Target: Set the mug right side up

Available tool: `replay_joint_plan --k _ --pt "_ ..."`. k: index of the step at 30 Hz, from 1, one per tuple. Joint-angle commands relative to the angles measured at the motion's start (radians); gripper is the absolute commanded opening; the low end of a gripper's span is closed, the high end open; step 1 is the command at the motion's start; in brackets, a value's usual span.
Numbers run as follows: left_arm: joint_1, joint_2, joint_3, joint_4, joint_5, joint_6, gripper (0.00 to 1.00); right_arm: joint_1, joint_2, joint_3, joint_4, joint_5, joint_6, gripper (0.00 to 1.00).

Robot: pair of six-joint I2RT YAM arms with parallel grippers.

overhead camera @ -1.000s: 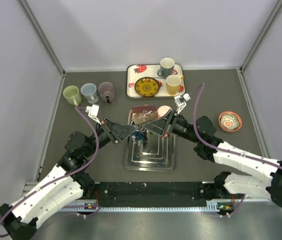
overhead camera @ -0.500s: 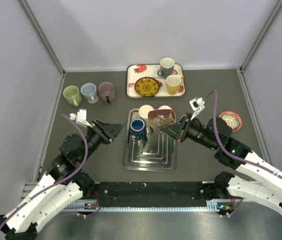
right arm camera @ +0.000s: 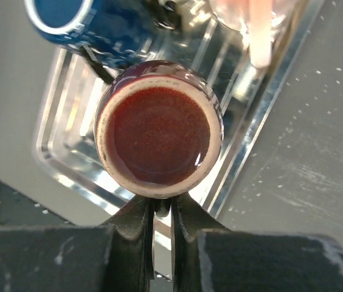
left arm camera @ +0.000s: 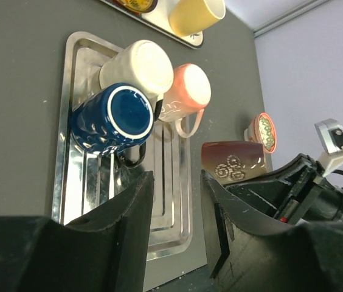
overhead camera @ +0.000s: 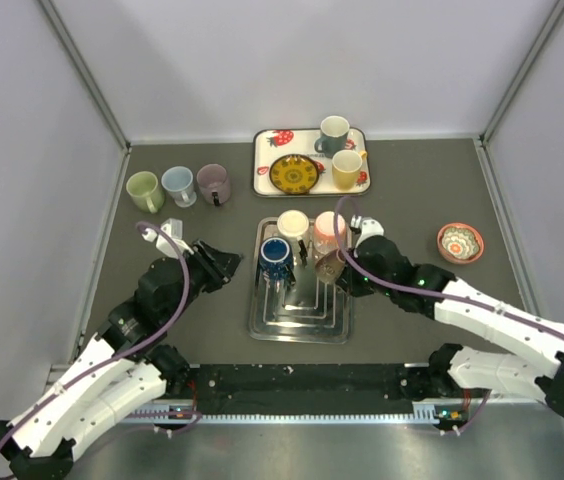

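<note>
The brown mug [right arm camera: 159, 128] with a pale swirl pattern hangs over the right side of the steel tray [overhead camera: 302, 320]. My right gripper [right arm camera: 162, 207] is shut on a part at the mug's side that its fingers hide. A round end with a cream ring faces the right wrist camera. The same mug [left arm camera: 232, 161] shows lying sideways in the left wrist view. In the top view the mug [overhead camera: 330, 268] sits just off the right gripper [overhead camera: 344, 272]. The left gripper [left arm camera: 176, 182] stands open and empty, left of the tray [left arm camera: 68, 121]; from above this gripper [overhead camera: 224, 265] is apart from every mug.
A blue mug [overhead camera: 275, 255], a cream mug [overhead camera: 292, 224] and a pink mug [overhead camera: 329, 228] stand on the steel tray's far end. A strawberry-print tray [overhead camera: 265, 150] at the back holds a plate and two mugs. Three mugs [overhead camera: 178, 185] line the back left. A patterned bowl [overhead camera: 460, 243] sits right.
The left gripper drew back from the brown mug to the left. The right gripper carried the mug right, then swung it down over the tray's right side.
</note>
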Motion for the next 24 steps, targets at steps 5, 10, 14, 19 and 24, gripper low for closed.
replay_joint_plan --k 5,10,14,19,24 --pt "-0.001 -0.006 -0.005 0.002 -0.013 0.020 0.41 -0.001 0.193 0.101 0.017 0.116 -0.052 0.00" --pt "-0.001 -0.012 -0.027 0.002 0.002 0.017 0.41 0.001 0.290 0.132 0.075 0.084 -0.073 0.00" --pt "-0.001 -0.017 -0.040 0.004 0.018 0.009 0.40 0.002 0.377 0.192 0.089 0.076 -0.091 0.00" --pt "-0.001 -0.020 -0.037 -0.005 0.012 0.023 0.40 0.002 0.495 0.247 0.084 0.088 -0.124 0.00" --pt "-0.001 -0.025 -0.030 -0.025 -0.013 0.041 0.40 0.002 0.563 0.298 0.051 0.114 -0.141 0.00"
